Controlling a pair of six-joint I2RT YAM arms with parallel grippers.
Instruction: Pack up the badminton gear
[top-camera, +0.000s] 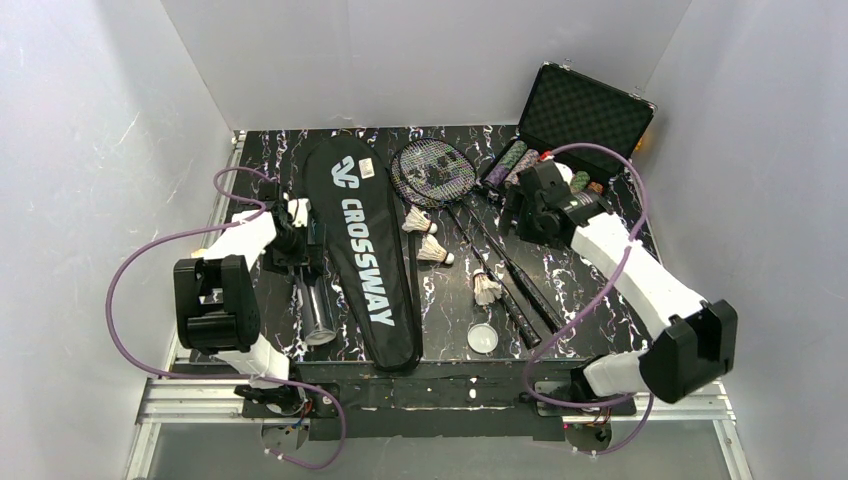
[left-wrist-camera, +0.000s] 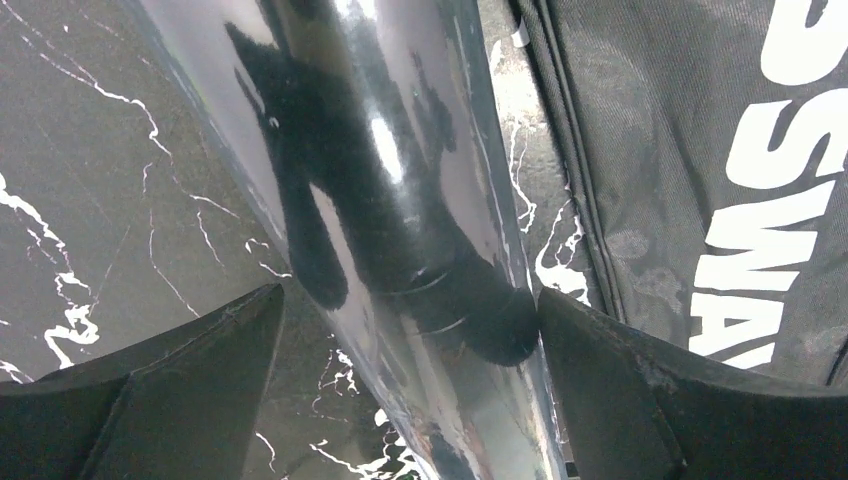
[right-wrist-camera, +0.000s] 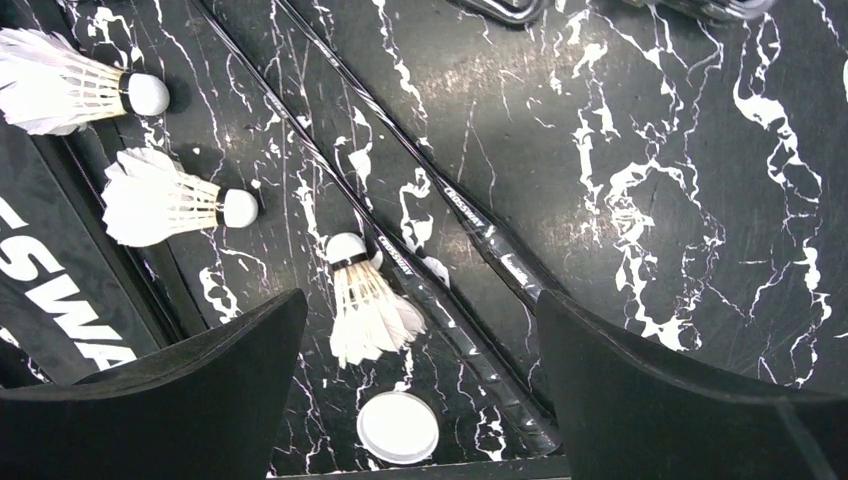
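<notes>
The clear tube (top-camera: 315, 305) lies on the table left of the long black CROSSWAY bag (top-camera: 365, 255). My left gripper (top-camera: 295, 250) hangs low over the tube (left-wrist-camera: 400, 200), open, one finger on each side; the bag (left-wrist-camera: 700, 150) lies just to its right. Two rackets (top-camera: 432, 172) lie right of the bag, heads far, handles near. Three shuttlecocks (top-camera: 420, 222) (top-camera: 435, 251) (top-camera: 487, 289) and the round white lid (top-camera: 483, 338) rest beside them. My right gripper (top-camera: 525, 200) hovers open, holding nothing, above the racket shafts (right-wrist-camera: 460, 205), a shuttlecock (right-wrist-camera: 365, 305) and the lid (right-wrist-camera: 397, 427).
A black hard case (top-camera: 580, 115) stands open at the back right, with rows of poker chips (top-camera: 515, 160) inside it, close behind my right gripper. White walls enclose the table on three sides.
</notes>
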